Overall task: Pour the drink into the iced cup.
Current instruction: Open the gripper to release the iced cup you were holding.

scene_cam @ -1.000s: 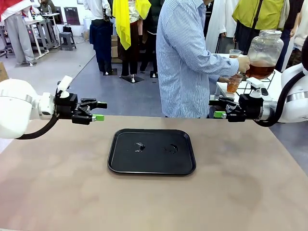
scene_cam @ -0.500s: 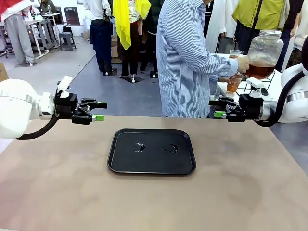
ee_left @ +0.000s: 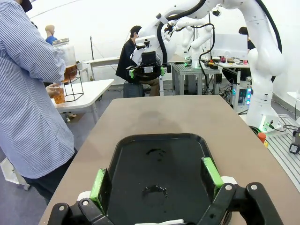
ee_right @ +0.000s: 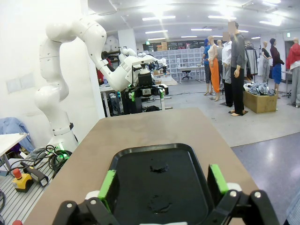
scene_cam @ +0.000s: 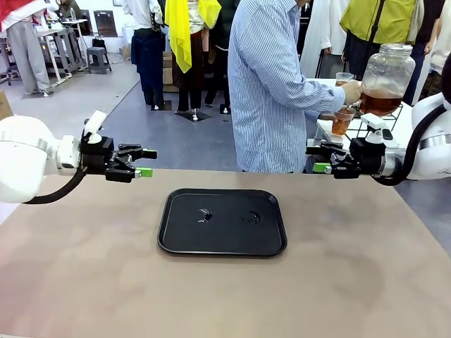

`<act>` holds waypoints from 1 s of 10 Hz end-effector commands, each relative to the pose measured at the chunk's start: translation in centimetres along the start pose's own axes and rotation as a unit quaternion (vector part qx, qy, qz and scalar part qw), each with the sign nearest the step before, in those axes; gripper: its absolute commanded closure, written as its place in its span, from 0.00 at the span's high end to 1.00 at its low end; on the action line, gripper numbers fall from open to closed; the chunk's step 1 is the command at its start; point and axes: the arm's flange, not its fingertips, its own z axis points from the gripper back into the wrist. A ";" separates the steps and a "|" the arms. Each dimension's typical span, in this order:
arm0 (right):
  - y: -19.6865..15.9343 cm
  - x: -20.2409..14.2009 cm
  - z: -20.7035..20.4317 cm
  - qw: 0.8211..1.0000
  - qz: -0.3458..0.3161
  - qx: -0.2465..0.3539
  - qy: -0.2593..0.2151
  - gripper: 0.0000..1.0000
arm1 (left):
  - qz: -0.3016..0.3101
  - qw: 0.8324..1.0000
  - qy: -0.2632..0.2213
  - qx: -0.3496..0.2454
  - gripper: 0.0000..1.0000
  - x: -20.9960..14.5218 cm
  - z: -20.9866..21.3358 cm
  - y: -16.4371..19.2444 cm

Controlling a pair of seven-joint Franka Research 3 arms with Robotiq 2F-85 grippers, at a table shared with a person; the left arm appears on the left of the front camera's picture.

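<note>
Tray (scene_cam: pixel 222 221) mid-table (scene_cam: pixel 352 282), between left gripper (scene_cam: pixel 144 162) and right gripper (scene_cam: pixel 318 158); person (scene_cam: pixel 271 84) behind the far edge

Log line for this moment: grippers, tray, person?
left gripper: open, idle | right gripper: open, idle | tray: wet spots, no cup | person: filling cup from drink jar at side table

The front view looks from the robot's side across the worktop (scene_cam: pixel 366 282) toward the person (scene_cam: pixel 271 84) at the far edge, taking in both arms. Each wrist view looks low along its own end effector across the worktop toward the opposite arm. All three views share the black tray (scene_cam: pixel 223 221) (ee_left: pixel 159 140) (ee_right: pixel 154 150) at centre.
</note>
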 end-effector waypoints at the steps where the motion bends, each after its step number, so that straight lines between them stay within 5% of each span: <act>1: -0.1 0.4 -0.1 1.000 -0.005 0.005 0.002 1.00 | 0.003 1.000 -0.001 -0.001 1.00 0.1 -0.1 0.0; 10: -0.1 0.4 -0.1 1.000 -0.005 0.005 0.002 1.00 | 0.003 1.000 -0.001 -0.001 1.00 0.1 -0.1 0.0</act>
